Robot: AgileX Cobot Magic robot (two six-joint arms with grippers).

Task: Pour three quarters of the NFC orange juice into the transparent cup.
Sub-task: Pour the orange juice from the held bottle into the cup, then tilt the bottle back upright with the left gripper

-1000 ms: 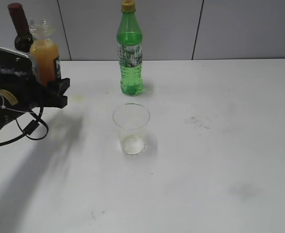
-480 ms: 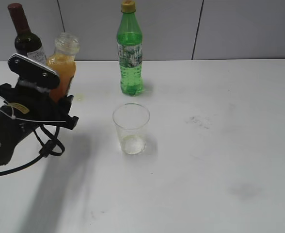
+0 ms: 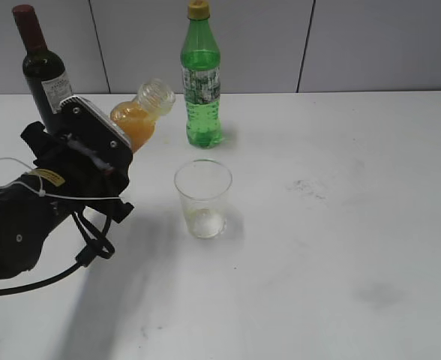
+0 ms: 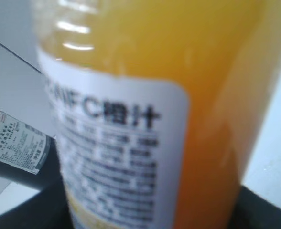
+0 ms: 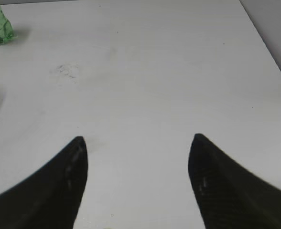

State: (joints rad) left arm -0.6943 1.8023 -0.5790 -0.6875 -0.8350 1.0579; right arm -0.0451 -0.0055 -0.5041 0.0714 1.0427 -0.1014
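Black left jaws around tilted NFC orange juice [image 3: 134, 120]

Orange NFC orange juice [image 3: 134, 121], white label; green bottle [image 3: 201, 82], yellow cap; clear transparent cup [image 3: 202, 198].

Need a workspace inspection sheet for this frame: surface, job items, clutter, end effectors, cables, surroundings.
Surface: white table, faint smudges.
Job's things: juice bottle capless, tilted toward the cup, not yet over it; cup upright, no juice visible.
Clutter: green bottle, wine bottle, both upright behind.
End effectors: left end effector holds the juice bottle; right end effector open, empty.
Cables: black cable loop under the left arm.
Surroundings: grey panelled wall.
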